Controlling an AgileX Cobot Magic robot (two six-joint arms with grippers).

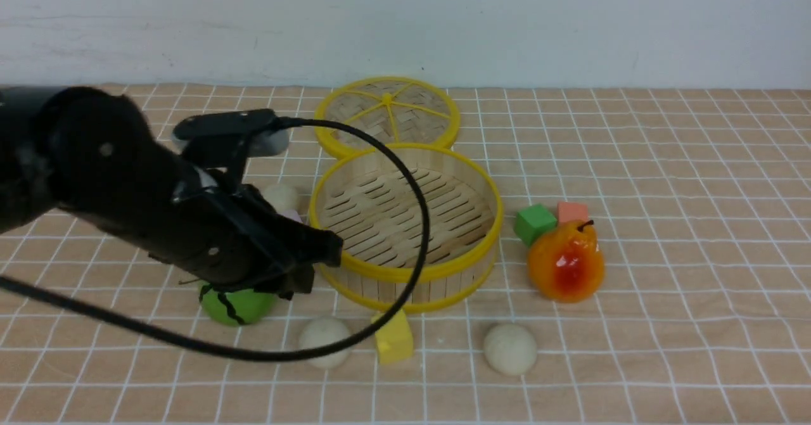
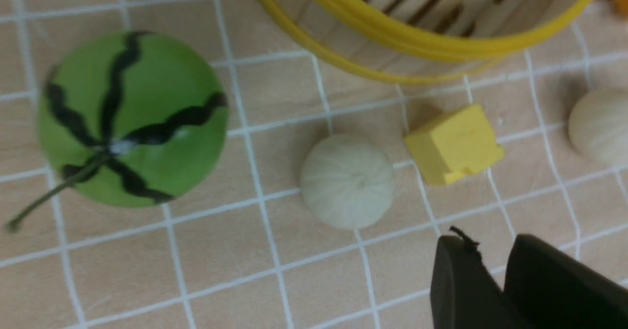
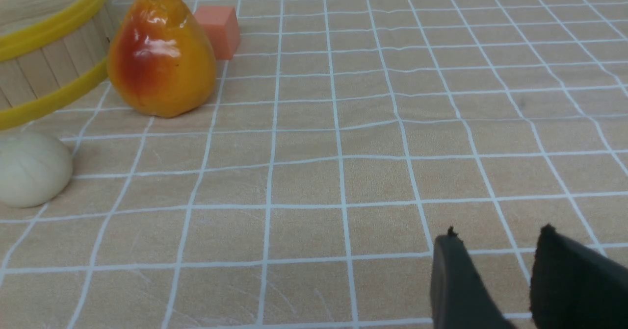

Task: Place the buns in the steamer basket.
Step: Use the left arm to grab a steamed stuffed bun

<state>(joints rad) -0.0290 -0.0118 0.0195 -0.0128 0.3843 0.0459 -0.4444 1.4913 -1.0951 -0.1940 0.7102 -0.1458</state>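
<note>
3 buns, none in steamer basket (image 1: 443,279), which sits empty mid-scene. Near-left bun (image 1: 324,341) is just beside yellow cube (image 1: 394,342). Near-right bun (image 1: 510,348) lies apart. Far-left bun (image 1: 282,196) is half hidden by the left arm.

Left fingers (image 2: 461,280) narrowly parted, holding nothing. Right fingers (image 3: 456,280) parted wider, empty.

Risks: the gap looks tight for the near-left bun and could shove it rolling into cube or melon (image 1: 234,304). Hanging cable (image 1: 426,228) could snag the basket rim.

Tabletop (image 1: 665,349): tan cloth, white grid, slight wrinkles. White wall at far side.

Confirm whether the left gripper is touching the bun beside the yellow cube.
Apart. The left wrist view shows a strip of bare cloth between the left gripper and the bun.
</note>
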